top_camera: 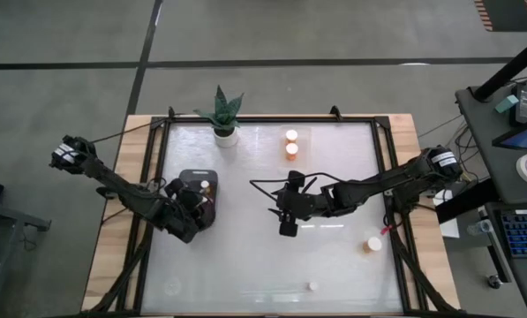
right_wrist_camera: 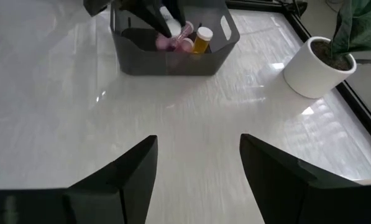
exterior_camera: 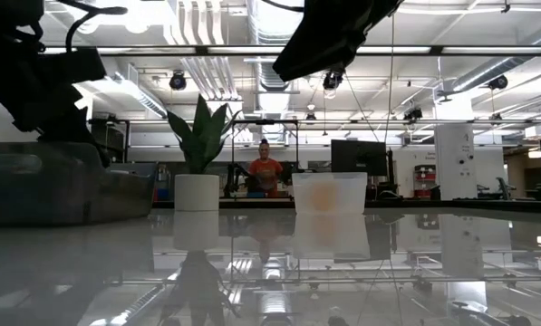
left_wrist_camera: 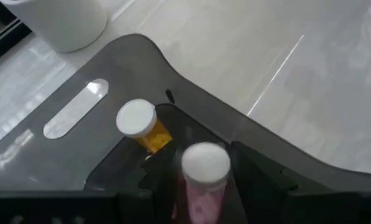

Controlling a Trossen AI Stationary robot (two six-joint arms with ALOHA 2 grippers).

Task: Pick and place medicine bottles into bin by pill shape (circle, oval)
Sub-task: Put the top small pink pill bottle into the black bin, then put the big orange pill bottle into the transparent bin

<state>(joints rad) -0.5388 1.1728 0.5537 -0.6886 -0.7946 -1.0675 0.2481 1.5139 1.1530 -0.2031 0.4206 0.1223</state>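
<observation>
- Left gripper (top_camera: 195,212) sits over the dark grey bin (top_camera: 185,184) on the left side of the table (top_camera: 245,265). In its wrist view a pink-bodied bottle (left_wrist_camera: 205,180) with a white cap stands between the dark fingers (left_wrist_camera: 260,186), down inside the bin.
- Whether those fingers are clamped on the pink bottle or just parting from it, I cannot tell; they flank it closely.
- An orange-bodied bottle (left_wrist_camera: 141,124) lies tilted in the bin, just beside the pink one.
- Judged step: releasing the pink bottle into the dark bin. To do it well: part the fingers fully before lifting, rise straight up so they clear the cap and the bin wall, and avoid nudging the orange neighbour.
- Right gripper (top_camera: 287,228) hovers mid-table, fingers (right_wrist_camera: 123,180) apart and holding nothing; it faces the dark bin and the white plant pot (right_wrist_camera: 316,71).
- Count, high view: two orange bottles (top_camera: 291,143) at the far edge, seemingly in the clear tray (exterior_camera: 329,194); one orange bottle (top_camera: 374,245) near the right edge; one small white cap (top_camera: 313,286) near the front edge, body colour unclear.
- Count in the dark bin: right wrist view shows the orange one plus pink bodies, at least one, possibly two; the left gripper hides part.
- Bins: two, one dark, one clear. Plant pots: one.
- A person (exterior_camera: 265,172) stands far back in the room.
</observation>
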